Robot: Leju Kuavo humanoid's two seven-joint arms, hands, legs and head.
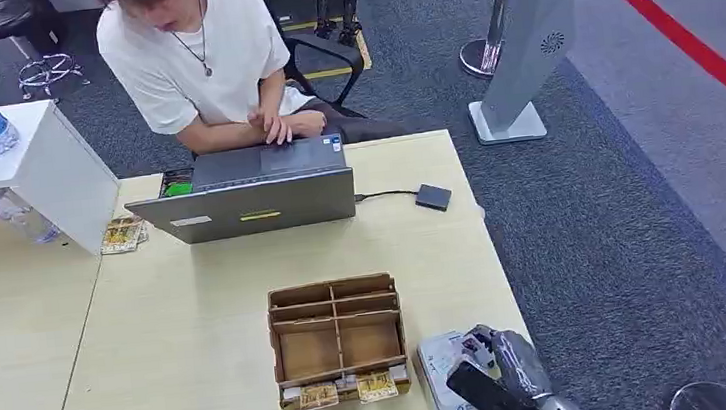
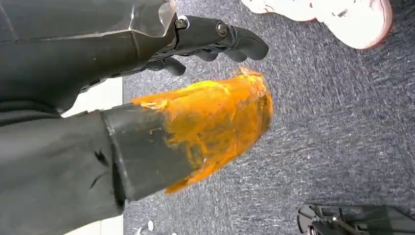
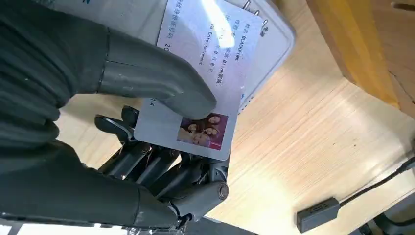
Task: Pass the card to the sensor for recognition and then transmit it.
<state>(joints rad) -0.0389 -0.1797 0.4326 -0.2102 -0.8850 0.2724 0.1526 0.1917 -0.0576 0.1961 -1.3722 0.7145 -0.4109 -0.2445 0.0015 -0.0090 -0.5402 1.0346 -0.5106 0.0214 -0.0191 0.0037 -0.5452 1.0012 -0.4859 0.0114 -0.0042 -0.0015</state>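
Right now the right hand [image 3: 161, 147] holds the ID card [image 3: 195, 83], its thick thumb pressed on the printed face and its darker fingers [image 3: 156, 166] curled under the back. The card's small photo sits at the corner nearest the fingertips. Just beyond the fingers, partly under the card, lies the white card reader [image 3: 274, 34] on the light wooden desk [image 3: 303, 147]. In the head view the same hand [image 1: 500, 363] hovers over the reader [image 1: 441, 358] at the desk's near right corner.

Beside the fingers, toward the middle of the desk, stands a wooden divided organizer [image 1: 337, 338] with more cards [image 1: 347, 391] propped along its near edge. Farther off from the hand sit a grey laptop [image 1: 253, 197] and a small dark adapter [image 1: 433, 197] on a cable. A person [image 1: 205, 64] in a white shirt sits behind the laptop with a hand at its keyboard.

The left hand [image 2: 215, 41] hangs over grey carpet [image 2: 333, 127], its fingers curled in around nothing.
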